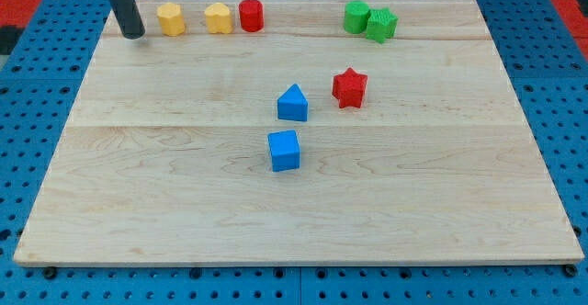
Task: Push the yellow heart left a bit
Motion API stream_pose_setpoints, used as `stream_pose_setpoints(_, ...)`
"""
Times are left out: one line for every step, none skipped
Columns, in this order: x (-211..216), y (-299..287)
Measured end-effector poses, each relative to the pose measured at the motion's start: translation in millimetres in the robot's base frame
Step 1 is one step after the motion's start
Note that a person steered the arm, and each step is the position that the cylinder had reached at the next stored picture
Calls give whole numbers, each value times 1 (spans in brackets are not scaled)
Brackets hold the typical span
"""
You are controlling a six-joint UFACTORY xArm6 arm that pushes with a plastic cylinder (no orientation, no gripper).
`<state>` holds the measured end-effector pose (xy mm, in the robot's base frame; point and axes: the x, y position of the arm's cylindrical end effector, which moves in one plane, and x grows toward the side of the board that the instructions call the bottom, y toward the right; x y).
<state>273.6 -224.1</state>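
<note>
My tip left of two yellow blocks, eight blocks overall

Along the view's top edge of the wooden board, obstacles crowd together. The rod's tip stands just left of a yellow block, with a narrow gap between them. A second yellow block sits near it to the right, almost touching a red cylinder. Further right, two green blocks touch each other. In the middle stand a red star, a blue pointed block and a blue cube, loosely spaced. The board's left side, right side and whole bottom band lie open for passage.
</note>
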Motion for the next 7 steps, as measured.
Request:
stream_pose_setpoints(8, 45)
stream_pose_setpoints(8, 91)
stream_pose_setpoints(8, 129)
stream_pose_setpoints(8, 144)
stream_pose_setpoints(8, 145)
stream_pose_setpoints(8, 143)
stream_pose_setpoints(5, 141)
